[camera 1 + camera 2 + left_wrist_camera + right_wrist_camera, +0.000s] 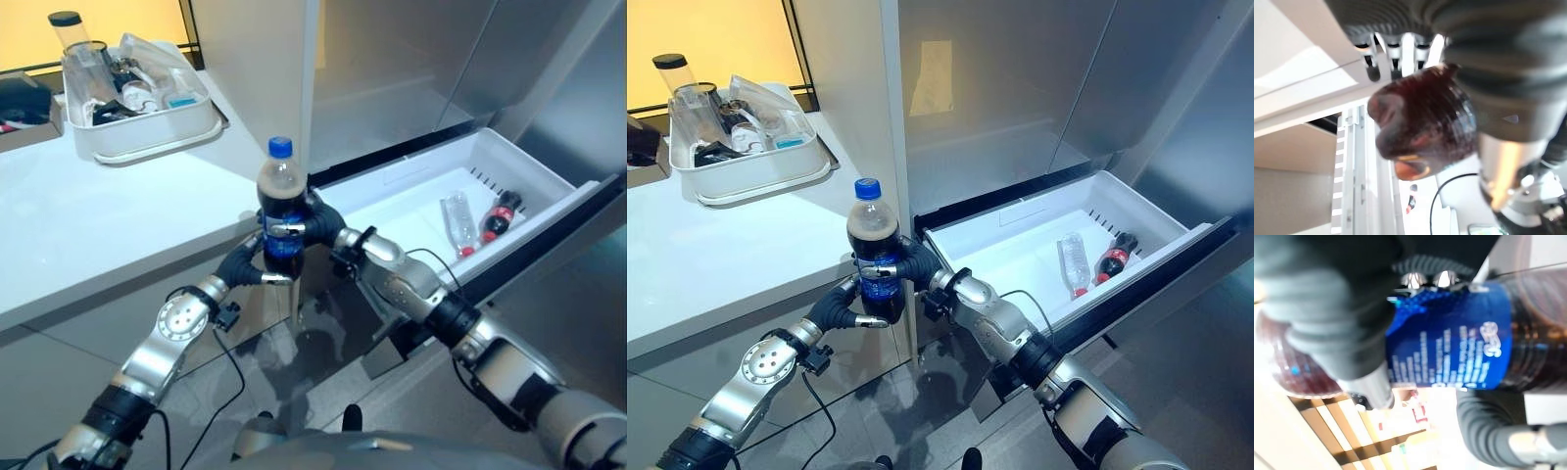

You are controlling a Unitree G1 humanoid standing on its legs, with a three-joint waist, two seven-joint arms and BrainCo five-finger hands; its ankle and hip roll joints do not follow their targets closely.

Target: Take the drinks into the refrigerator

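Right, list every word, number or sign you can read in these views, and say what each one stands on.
Blue label on the cola bottle: lines of white print, too blurred to read.
Red-labelled bottle in the drawer: label too small to read.
Clear bottle beside it: no legible print.
Items in the white tray on the counter: too small to read.
No text can be quoted.

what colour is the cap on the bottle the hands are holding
Blue; the cola bottle's cap shows best in the left eye view.
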